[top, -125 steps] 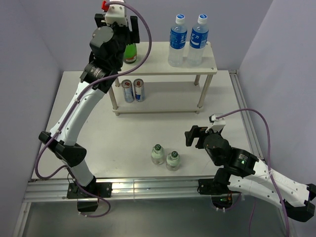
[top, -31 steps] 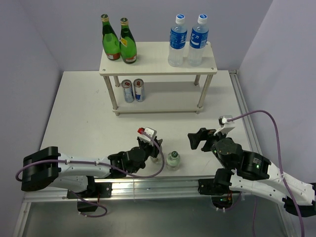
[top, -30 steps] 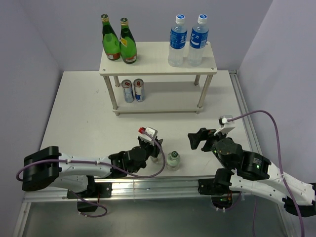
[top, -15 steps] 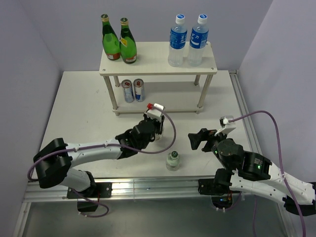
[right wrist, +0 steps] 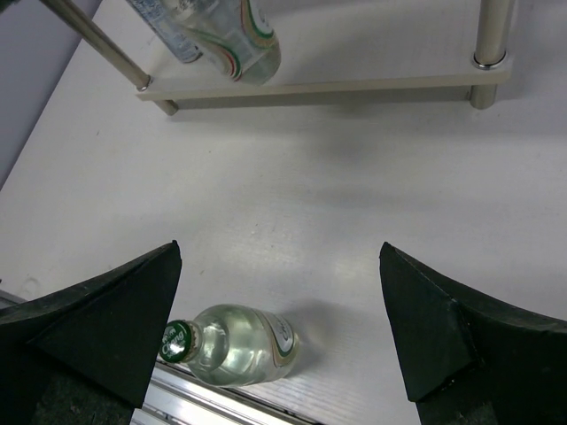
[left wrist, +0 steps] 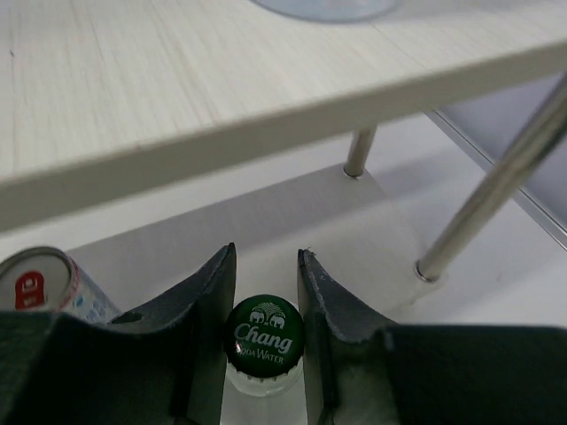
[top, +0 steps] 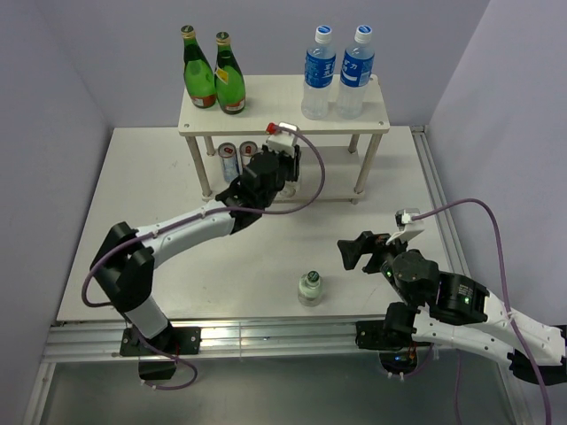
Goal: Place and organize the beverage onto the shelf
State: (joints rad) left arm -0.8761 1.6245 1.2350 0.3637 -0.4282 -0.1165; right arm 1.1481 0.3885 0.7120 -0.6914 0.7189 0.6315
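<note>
Top view, change: the left gripper (top: 285,166) has been moved from the lower middle of the frame up to the shelf (top: 283,118), beside the cans (top: 237,161) on the lower board. The carried bottle has been lifted off the table.
Top view, unchanged: the second bottle (top: 311,285) is left standing at lower middle. The right gripper (top: 356,251) is kept spread wide to its right.
Left wrist view, grip: the jaws are clamped on the carried bottle (left wrist: 263,335) at its green cap, under the top board. Whether it has been set down cannot be told.
Right wrist view: the second bottle is framed low between the open fingers.
Meaning: release onto the lower board is judged next, with one bottle outstanding.
</note>
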